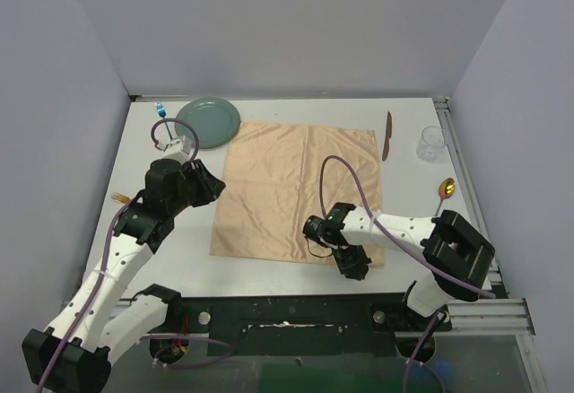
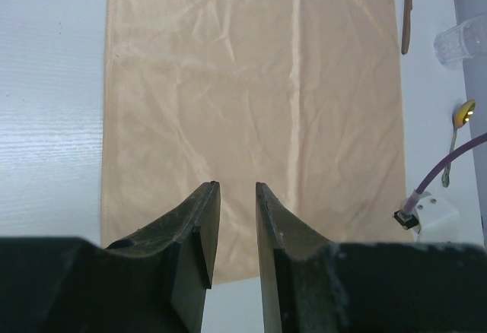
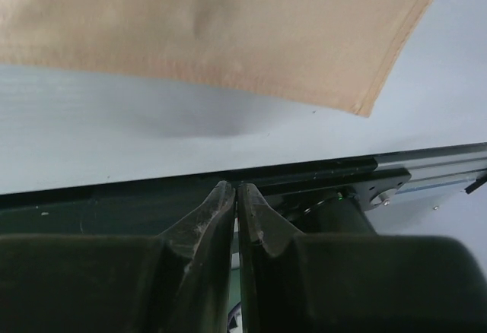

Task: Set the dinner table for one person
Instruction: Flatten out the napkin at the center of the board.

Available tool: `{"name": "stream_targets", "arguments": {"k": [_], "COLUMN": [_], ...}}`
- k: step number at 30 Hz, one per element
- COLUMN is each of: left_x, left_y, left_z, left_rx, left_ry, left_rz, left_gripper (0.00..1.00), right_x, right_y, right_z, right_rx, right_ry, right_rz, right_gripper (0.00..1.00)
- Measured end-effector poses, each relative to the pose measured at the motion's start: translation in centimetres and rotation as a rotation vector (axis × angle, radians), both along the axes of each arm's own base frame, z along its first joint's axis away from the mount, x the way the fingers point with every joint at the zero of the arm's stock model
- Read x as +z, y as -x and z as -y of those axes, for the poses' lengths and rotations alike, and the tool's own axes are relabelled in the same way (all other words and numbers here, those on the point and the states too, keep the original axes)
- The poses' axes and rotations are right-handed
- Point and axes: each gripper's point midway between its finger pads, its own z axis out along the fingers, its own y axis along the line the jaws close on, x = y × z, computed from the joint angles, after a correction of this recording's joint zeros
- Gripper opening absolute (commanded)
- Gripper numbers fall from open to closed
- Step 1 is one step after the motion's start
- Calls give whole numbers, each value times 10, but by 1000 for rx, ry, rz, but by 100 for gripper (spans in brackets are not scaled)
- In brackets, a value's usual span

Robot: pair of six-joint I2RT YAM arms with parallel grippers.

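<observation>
Up close: right end effector (image 3: 236, 188) pressed together, left end effector (image 2: 237, 188) spread, both empty; only cloth (image 1: 296, 191) laid, plate (image 1: 208, 122) unplaced.

Left arm (image 1: 94, 290) stretches forward from its base, elbow bent, wrist turned toward the right. Left gripper (image 2: 236, 187) is held level, jaws parted by a narrow gap, nothing between them. Right arm (image 1: 404, 230) folds leftward from its base, wrist bent back toward the near edge. Right gripper (image 3: 237, 187) has its jaws pressed together, empty.
</observation>
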Motion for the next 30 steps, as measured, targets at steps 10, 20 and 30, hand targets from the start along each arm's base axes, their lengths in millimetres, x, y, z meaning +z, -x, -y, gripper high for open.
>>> {"name": "stream_targets", "arguments": {"k": [10,20,30], "left_x": [4,5,20], "left_y": [-1,-1,-9], "left_z": [1,2,3], "left_rx": [-4,3,7], "left_ry": [6,23,31], "left_rz": [7,3,30], "left_gripper": [24,24,24], "right_x": [18,-5,-29], "right_y": [-16,-46,-33], "right_z": [-14,6,21], "right_rx": [-75,-143,-71], "right_ry": [-69,26,135], "right_rz": [159,227,105], "right_gripper": [11,12,12]}}
